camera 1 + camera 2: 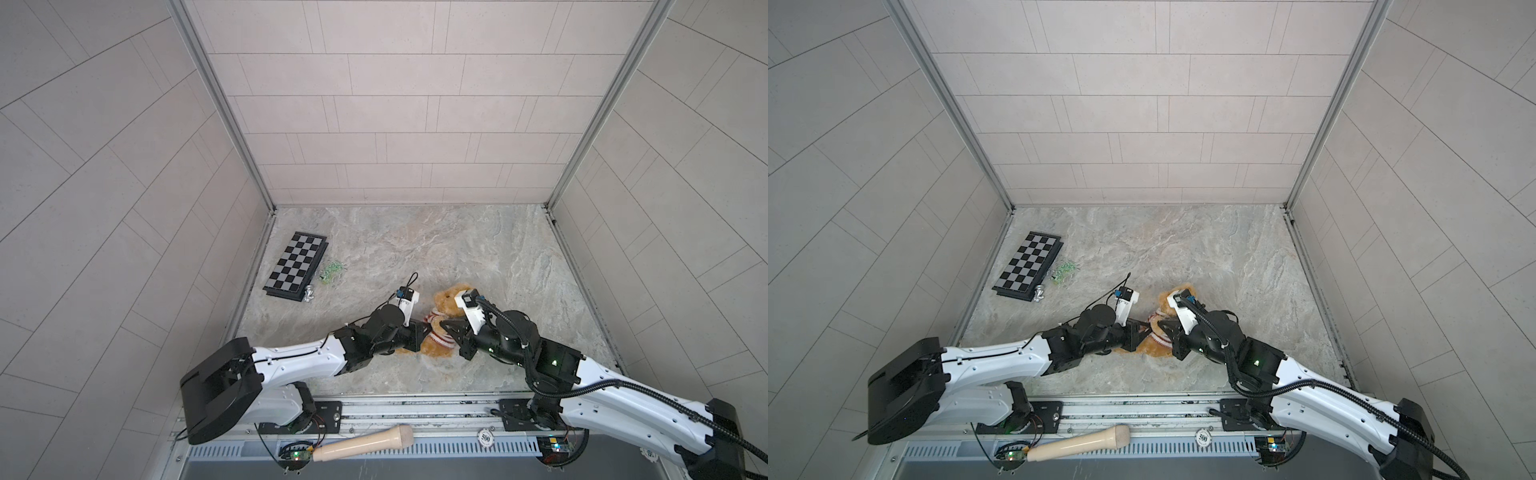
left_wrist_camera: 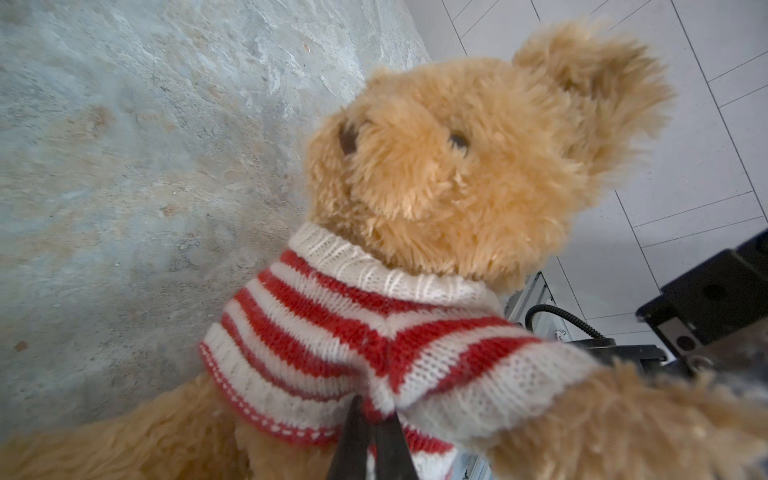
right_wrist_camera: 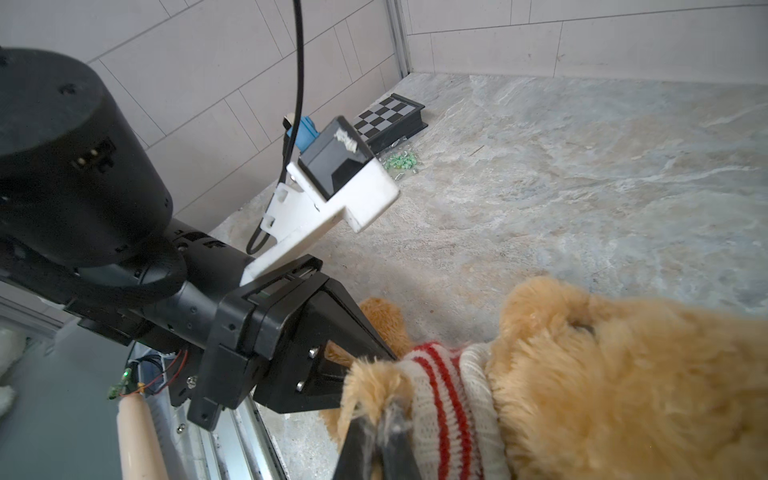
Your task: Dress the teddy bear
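Along the near rail a beige wooden handle (image 1: pixel 361 444) and a round poker chip (image 1: pixel 485 436) lie clear of the work, so I leave them alone. Just beyond, both arms meet over the small fluffy golden-brown teddy bear (image 1: pixel 448 300). It lies near the front of the marbled grey tabletop (image 1: pixel 498 266), face up as far as I can tell, head pointing away from the rail.

Its red-and-white striped knit sweater (image 2: pixel 332 332) is over the head with the collar round the neck, but the hem sits bunched high on the chest. My left claw (image 2: pixel 374 417) is pinched tight on a fold of the knit under the arm. My right claw (image 3: pixel 376 419) is clamped narrow on the furry paw poking out of the sleeve cuff.

I judge the step to be seating that sleeve and drawing the body of the sweater down. I would hold the paw as an anchor and pull the fold toward the legs, low and slow. If the whole bear slides, fur is probably caught in the pinch, and I would re-grip lower on the hem.

Farther off on the left, a black-and-white chessboard (image 1: pixel 297 266), some scattered green bits (image 1: pixel 331 272) and a silver chess piece (image 1: pixel 308 294) lie well apart from all this.
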Tool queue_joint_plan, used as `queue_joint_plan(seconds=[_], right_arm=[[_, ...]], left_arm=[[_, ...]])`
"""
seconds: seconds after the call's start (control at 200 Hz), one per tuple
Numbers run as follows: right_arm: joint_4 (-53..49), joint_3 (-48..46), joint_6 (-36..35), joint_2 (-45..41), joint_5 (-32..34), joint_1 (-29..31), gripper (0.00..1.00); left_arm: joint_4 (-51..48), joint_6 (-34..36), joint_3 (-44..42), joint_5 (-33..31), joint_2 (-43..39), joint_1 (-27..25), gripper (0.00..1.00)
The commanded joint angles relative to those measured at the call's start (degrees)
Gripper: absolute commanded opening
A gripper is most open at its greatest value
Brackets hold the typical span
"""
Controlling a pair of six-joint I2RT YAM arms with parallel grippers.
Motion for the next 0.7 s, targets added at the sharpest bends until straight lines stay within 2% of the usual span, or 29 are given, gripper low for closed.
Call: queue_joint_plan(seconds=[0.0,0.165,0.315,0.596,0.696], right_arm=[[11.96,-0.51,6.09,-2.65,-6.22,-1.94,0.00],[17.44,-3.23,10.81,-2.55,-9.97,-6.11,0.00],[12.27,-2.12,6.86,-0.63,-7.56,-6.32,0.01],[2.31,0.62,-1.64,3.65,-0.78,-6.37,0.08],[0.68,0.54,-3.09,3.58,0.53,-6.39,0.14]], left_arm=[[-4.07,-0.65,-2.07,-1.96,0.55,1.33,0.00],[-4.11,-0.59,-2.56,-1.72,0.69,1.63,0.00],[-3.95,-0.18,-2.06,-1.36,0.03,1.64,0.00],[-2.27,-0.01,-1.52,0.31,-0.87,1.59,0.00],[-4.19,0.62,-0.94,0.23,-2.23,1.60,0.11]])
